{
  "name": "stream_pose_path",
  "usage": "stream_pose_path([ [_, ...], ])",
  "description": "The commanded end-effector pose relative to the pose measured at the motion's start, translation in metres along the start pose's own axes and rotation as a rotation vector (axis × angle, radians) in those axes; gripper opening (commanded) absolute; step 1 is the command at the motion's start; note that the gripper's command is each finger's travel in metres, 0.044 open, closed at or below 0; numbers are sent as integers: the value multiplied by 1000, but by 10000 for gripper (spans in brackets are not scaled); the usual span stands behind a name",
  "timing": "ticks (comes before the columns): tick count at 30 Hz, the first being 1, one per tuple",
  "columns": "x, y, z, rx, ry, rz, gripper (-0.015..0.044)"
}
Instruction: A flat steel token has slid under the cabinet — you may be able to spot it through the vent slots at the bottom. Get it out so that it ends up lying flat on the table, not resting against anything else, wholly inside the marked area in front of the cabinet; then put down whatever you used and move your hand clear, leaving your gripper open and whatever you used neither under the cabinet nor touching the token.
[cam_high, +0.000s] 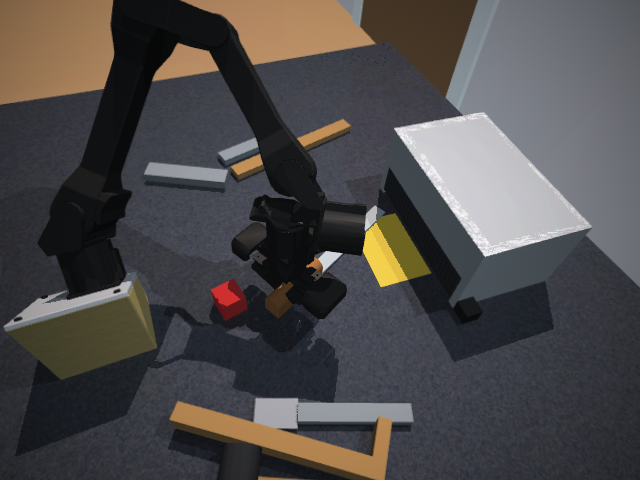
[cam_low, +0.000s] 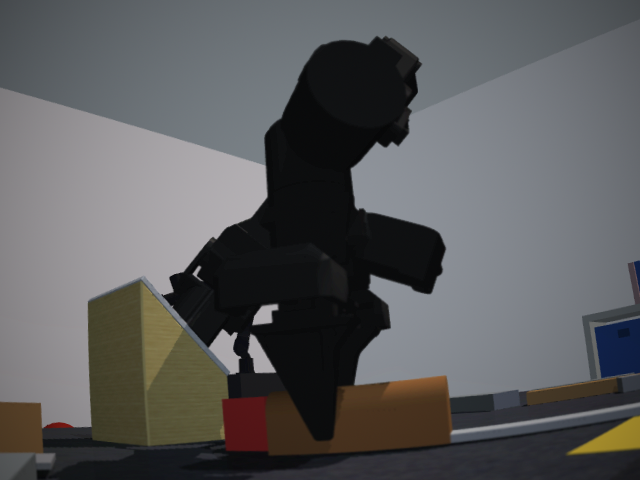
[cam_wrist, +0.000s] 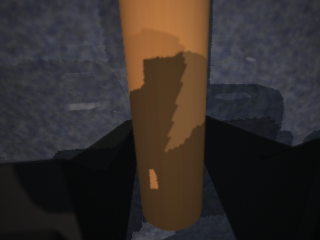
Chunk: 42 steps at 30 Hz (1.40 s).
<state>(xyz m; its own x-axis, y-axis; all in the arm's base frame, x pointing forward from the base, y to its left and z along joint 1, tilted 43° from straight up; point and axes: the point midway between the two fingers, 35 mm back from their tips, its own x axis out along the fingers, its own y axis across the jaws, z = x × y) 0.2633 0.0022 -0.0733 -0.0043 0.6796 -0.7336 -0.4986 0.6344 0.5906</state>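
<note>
My gripper (cam_high: 287, 289) (cam_low: 326, 431) (cam_wrist: 165, 126) is shut on the rounded orange-brown handle (cam_high: 278, 303) (cam_low: 398, 413) (cam_wrist: 165, 30) of a tool, low over the table. The tool's thin steel blade (cam_high: 331, 259) (cam_low: 542, 421) runs low from the handle toward the cabinet (cam_high: 496, 180). My wrist hides part of it in the top view; its far end shows by the rear left corner of the yellow marked area (cam_high: 379, 258) (cam_low: 615, 439), outside the cabinet. The marked area lies in front of the dark vent slots (cam_high: 423, 232). The steel token is not visible in any view.
A red cube (cam_high: 229, 299) (cam_low: 245, 423) stands close to the handle. An L-shaped wooden piece (cam_high: 310, 447) and a grey bar (cam_high: 356, 413) lie at the front. Grey (cam_high: 186, 174) and wooden bars (cam_high: 330, 133) lie behind. A black block (cam_high: 467, 310) sits at the cabinet's near corner.
</note>
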Motion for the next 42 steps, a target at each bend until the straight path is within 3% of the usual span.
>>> stream_pose_path([
  [1,-1,6,3,-4,-2,-3,0],
  [42,-1,48,25,-3,-2,0,0],
])
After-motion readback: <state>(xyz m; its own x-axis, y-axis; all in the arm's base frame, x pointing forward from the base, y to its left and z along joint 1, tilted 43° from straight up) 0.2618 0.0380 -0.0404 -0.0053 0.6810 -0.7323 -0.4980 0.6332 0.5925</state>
